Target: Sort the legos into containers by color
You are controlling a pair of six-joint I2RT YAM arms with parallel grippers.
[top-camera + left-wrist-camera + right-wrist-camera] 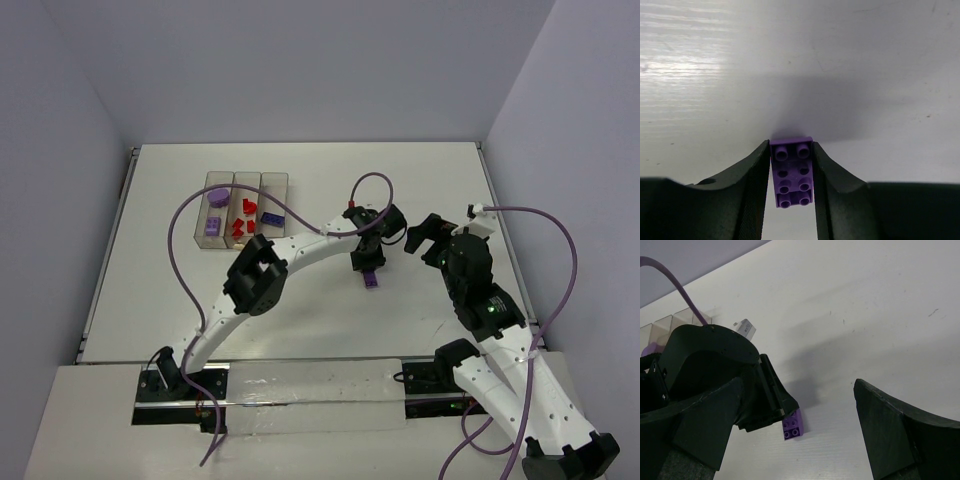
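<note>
Two fingers of your left gripper are clamped on a purple lego, well to the right of the containers. Your right gripper hangs farther right of the containers, its jaws spread wide with nothing between them. Farthest back, the containers hold red and purple sorted legos.

A white worktop sits boxed in by plain, pale grey-lavender walls (back, left and right). The light is even, leaving soft shadows on the matte surface.
</note>
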